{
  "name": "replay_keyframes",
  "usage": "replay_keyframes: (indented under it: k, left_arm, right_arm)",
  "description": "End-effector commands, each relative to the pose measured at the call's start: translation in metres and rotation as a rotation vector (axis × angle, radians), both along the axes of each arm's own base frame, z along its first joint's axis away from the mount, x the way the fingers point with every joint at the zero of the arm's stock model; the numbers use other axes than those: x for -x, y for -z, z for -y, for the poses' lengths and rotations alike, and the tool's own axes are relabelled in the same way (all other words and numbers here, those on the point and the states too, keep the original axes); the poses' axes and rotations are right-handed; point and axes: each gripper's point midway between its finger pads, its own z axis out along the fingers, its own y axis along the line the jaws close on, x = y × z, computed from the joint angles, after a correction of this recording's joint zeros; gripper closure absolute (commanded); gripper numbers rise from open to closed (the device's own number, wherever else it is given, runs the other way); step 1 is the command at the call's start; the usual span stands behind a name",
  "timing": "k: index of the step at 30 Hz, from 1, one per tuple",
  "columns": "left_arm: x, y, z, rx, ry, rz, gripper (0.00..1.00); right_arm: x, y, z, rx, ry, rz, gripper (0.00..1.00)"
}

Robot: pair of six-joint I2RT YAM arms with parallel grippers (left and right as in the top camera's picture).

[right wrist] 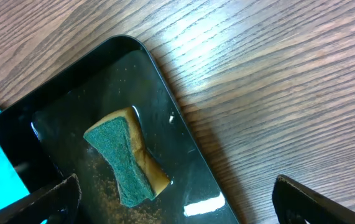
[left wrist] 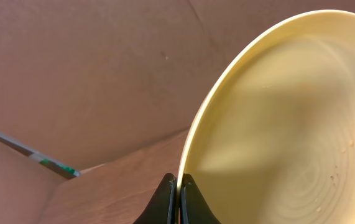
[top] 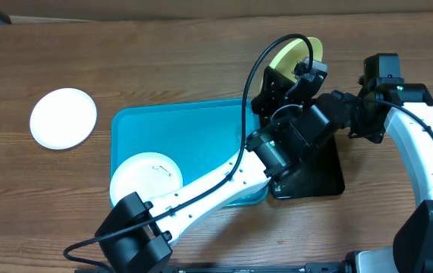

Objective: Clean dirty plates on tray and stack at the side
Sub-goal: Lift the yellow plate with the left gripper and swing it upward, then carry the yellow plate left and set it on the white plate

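My left gripper is shut on the rim of the pale yellow-green plate and holds it tilted up above the black tray; the plate shows in the overhead view past the arm. One white plate lies in the turquoise tray at its near left. Another white plate lies on the table to the tray's left. My right gripper is open and empty over the black tray, near its right edge, well up and to the right of a green and yellow sponge.
The black tray lies right of the turquoise tray, mostly under my left arm. Brown crumbs lie in it near the sponge. Wooden table surrounds both trays. A cable loops over the left arm.
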Motion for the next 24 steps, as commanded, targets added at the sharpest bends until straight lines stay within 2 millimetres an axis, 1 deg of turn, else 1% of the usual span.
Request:
replay_keyframes:
  k: [1,5,9,13,15,17,19,21,24]
  left_arm:
    - [0.003,-0.023,-0.007,0.011,-0.018,0.030,0.96]
    - [0.002,-0.022,-0.008,0.059,-0.031,0.040,0.96]
    - [0.002,-0.011,0.000,0.102,0.017,-0.002,0.96]
    - [-0.001,0.014,0.004,0.149,0.082,-0.112,0.96]
    - [-0.006,0.028,0.005,0.164,0.132,-0.191,0.96]
    - [-0.014,0.043,0.002,0.200,0.176,-0.273,0.96]
    - [-0.023,0.050,-0.009,0.249,0.170,-0.320,0.96]
    - [-0.033,0.057,-0.030,0.317,0.132,-0.368,0.96]
    - [-0.048,0.067,-0.070,0.437,0.056,-0.440,0.96]
  right_arm:
    - [-0.007,-0.014,0.001,-0.001,0.003,0.046,0.00]
    - [-0.007,-0.014,0.001,-0.001,0.003,0.046,0.00]
    - [-0.007,-0.014,0.001,-0.001,0.003,0.046,0.00]
    - [-0.007,-0.014,0.001,-0.001,0.003,0.046,0.00]
    - [-0.007,-0.014,0.001,-0.001,0.003,0.046,0.00]
    - [-0.007,-0.014,0.001,-0.001,0.003,0.046,0.00]
    - [-0.007,-0.014,0.001,-0.001,0.003,0.046,0.00]
    - [-0.007,-0.014,0.001,-0.001,0.003,0.046,0.00]
    - [-0.007,-0.014,0.001,-0.001,0.003,0.046,0.00]
